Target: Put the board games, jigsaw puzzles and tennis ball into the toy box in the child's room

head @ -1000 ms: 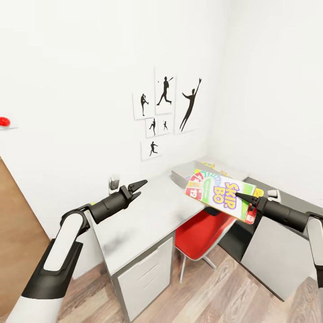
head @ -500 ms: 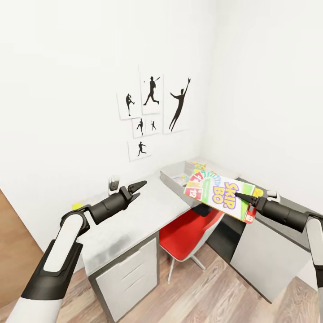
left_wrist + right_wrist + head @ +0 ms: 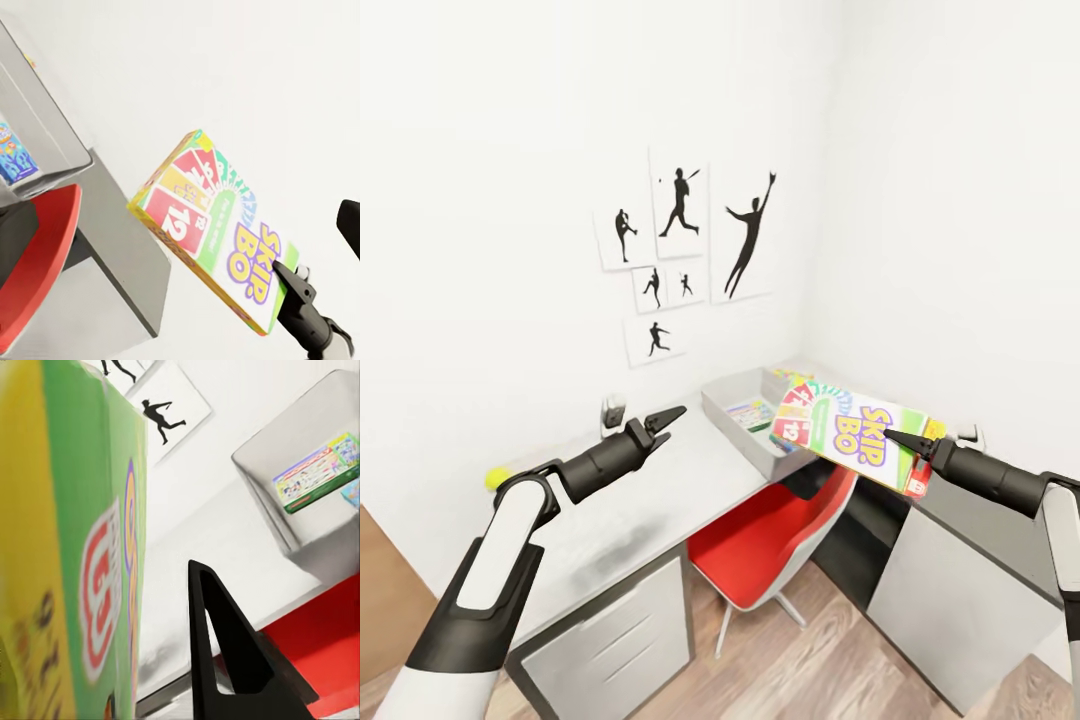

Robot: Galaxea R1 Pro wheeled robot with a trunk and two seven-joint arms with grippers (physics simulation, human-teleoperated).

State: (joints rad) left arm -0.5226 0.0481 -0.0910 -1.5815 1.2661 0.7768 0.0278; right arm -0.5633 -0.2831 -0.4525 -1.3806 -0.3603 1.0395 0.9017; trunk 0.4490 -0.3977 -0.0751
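Observation:
My right gripper [image 3: 897, 439] is shut on one end of the yellow-green-red Skip-Bo board game [image 3: 847, 427], holding it in the air over the red chair, just short of the toy box [image 3: 724, 408]. That grey bin stands at the far end of the table [image 3: 660, 490] with a white-green game box [image 3: 748, 412] lying inside. The left wrist view shows the Skip-Bo box [image 3: 217, 225] beside the bin [image 3: 52, 127], with a blue box [image 3: 11, 154] in it. My left gripper [image 3: 660, 424] hovers open over the table's middle. The tennis ball [image 3: 496, 478] lies at the desk's near end, behind my left arm.
A red chair [image 3: 760, 545] is tucked under the desk below the held box. A lower dark-topped cabinet [image 3: 960, 570] stands to the right against the wall. A white drawer unit [image 3: 605, 640] sits under the desk's near end. Silhouette posters [image 3: 680, 250] hang above.
The whole picture has slid left, so the camera has moved; the tennis ball has come into view. Both grippers keep their places in the view, the right still holding the Skip-Bo box.

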